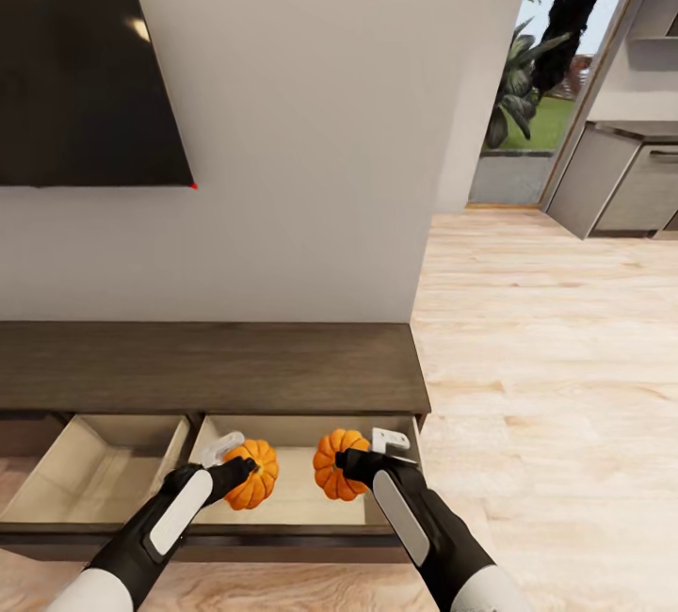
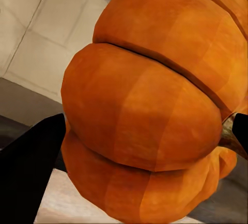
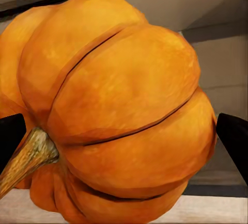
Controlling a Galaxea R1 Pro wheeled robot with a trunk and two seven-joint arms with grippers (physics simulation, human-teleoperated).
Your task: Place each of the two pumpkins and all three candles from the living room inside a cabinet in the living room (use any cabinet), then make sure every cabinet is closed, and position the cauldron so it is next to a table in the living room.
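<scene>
Your left gripper (image 1: 247, 473) is clamped on one pumpkin (image 1: 254, 474) and your right gripper (image 1: 350, 467) is clamped on the other pumpkin (image 1: 336, 464), each fruit pinched between black fingers. Both hang side by side, close but apart, over the pale inside of the open right-hand drawer (image 1: 301, 499) of the long dark cabinet (image 1: 207, 367). In the right wrist view that pumpkin (image 3: 119, 110) lies tipped on its side, its tan stem (image 3: 26, 157) pointing sideways toward one finger (image 3: 10, 136), so the stem axis runs roughly across the jaws. In the left wrist view the left pumpkin (image 2: 155, 100) is also tilted, with a bit of stem (image 2: 230, 136) at the finger (image 2: 31, 167) opposite. Both are bright orange, squat and deeply ribbed. Your two forearms reach forward and slightly inward from the bottom of the head view.
</scene>
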